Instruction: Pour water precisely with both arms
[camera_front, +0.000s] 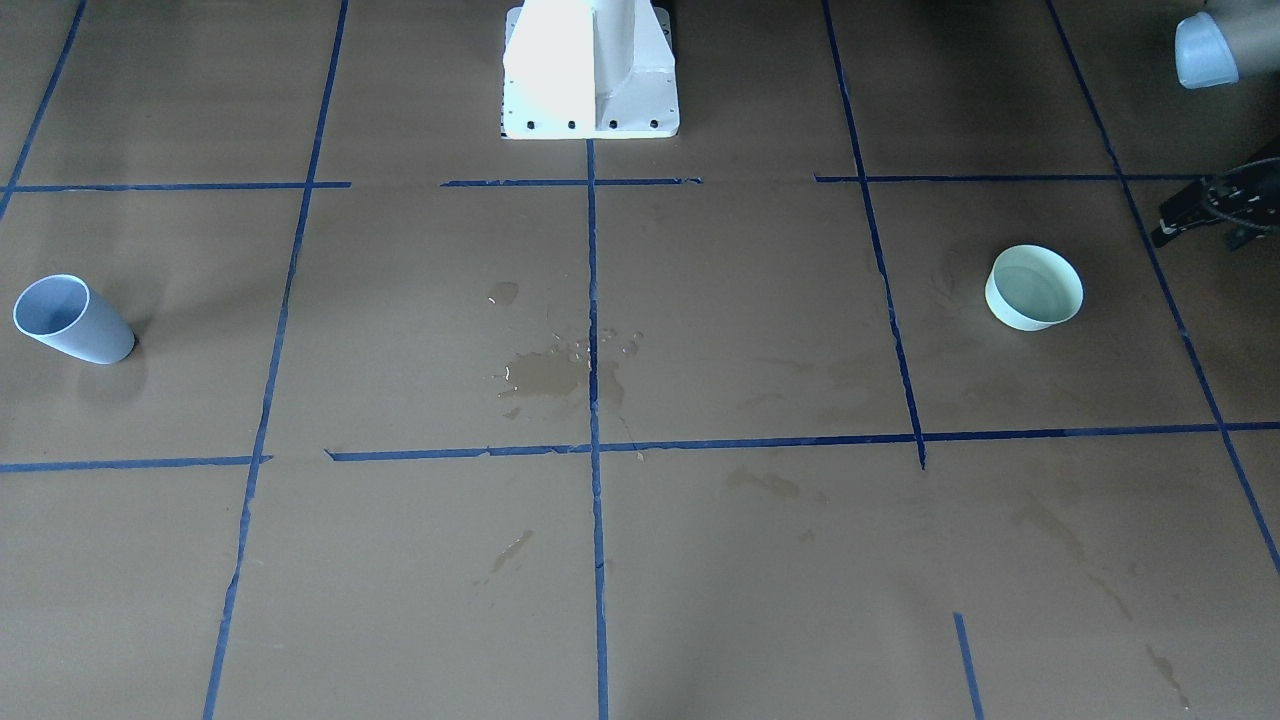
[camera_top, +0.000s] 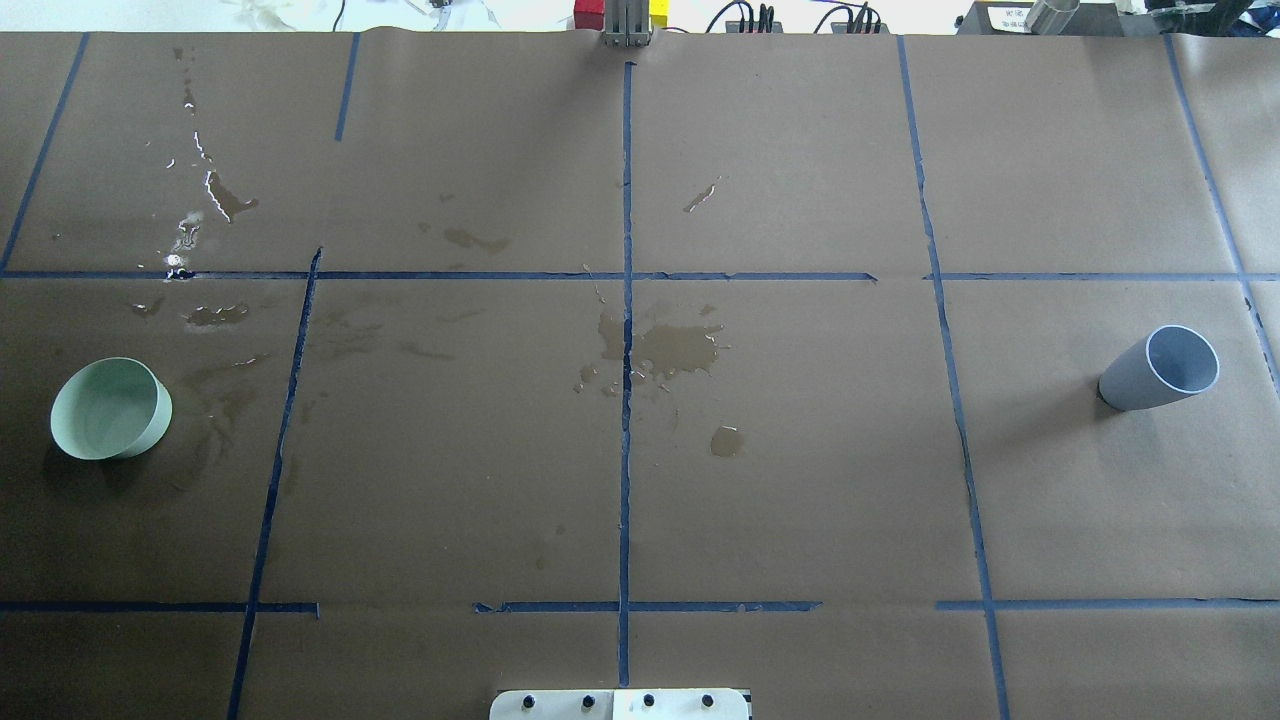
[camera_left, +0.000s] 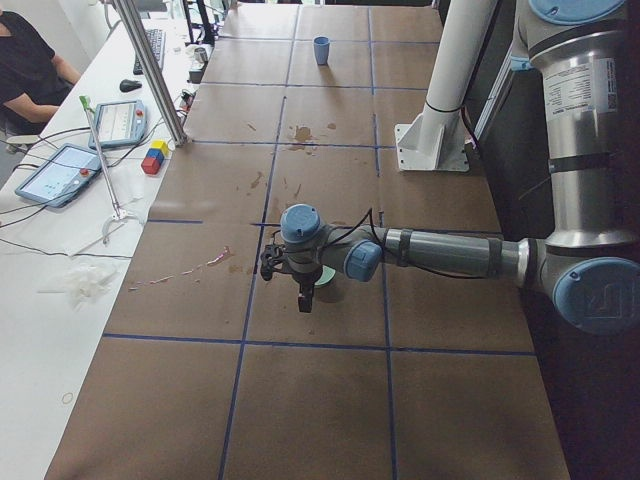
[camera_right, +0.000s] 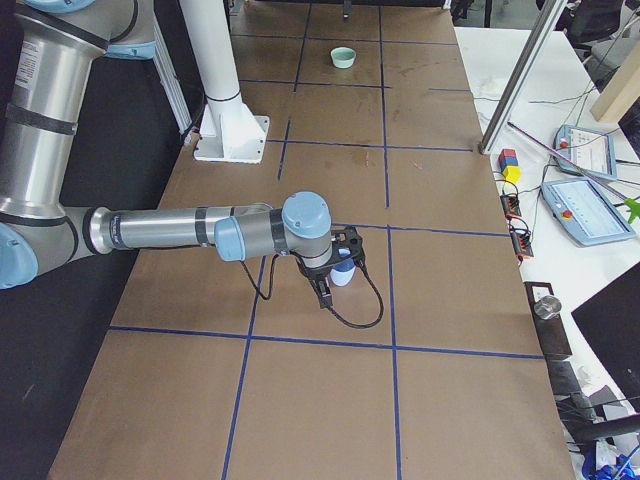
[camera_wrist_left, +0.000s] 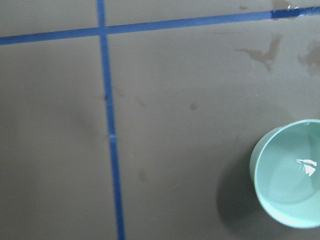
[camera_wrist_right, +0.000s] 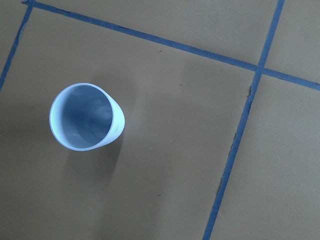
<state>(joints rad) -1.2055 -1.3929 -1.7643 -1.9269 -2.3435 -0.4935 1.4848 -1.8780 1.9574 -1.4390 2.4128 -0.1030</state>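
A mint-green bowl (camera_top: 108, 408) stands on the brown paper on my left side; a glossy sheen in it (camera_wrist_left: 306, 167) looks like water. A blue-grey cup (camera_top: 1160, 368) stands upright on my right side; I cannot tell what it holds (camera_wrist_right: 86, 117). My left gripper (camera_left: 303, 298) hangs above the table beside the bowl (camera_left: 326, 286), not touching it. My right gripper (camera_right: 325, 290) hangs next to the cup (camera_right: 343, 273), not holding it. No fingers show in either wrist view, but both grippers are open.
Spilled water lies in a puddle near the table's middle (camera_top: 680, 350) and in streaks at the far left (camera_top: 215, 195). Blue tape lines grid the paper. The white pedestal (camera_front: 590, 70) stands at the robot's edge. Tablets and coloured blocks (camera_left: 153, 158) lie beyond the far edge.
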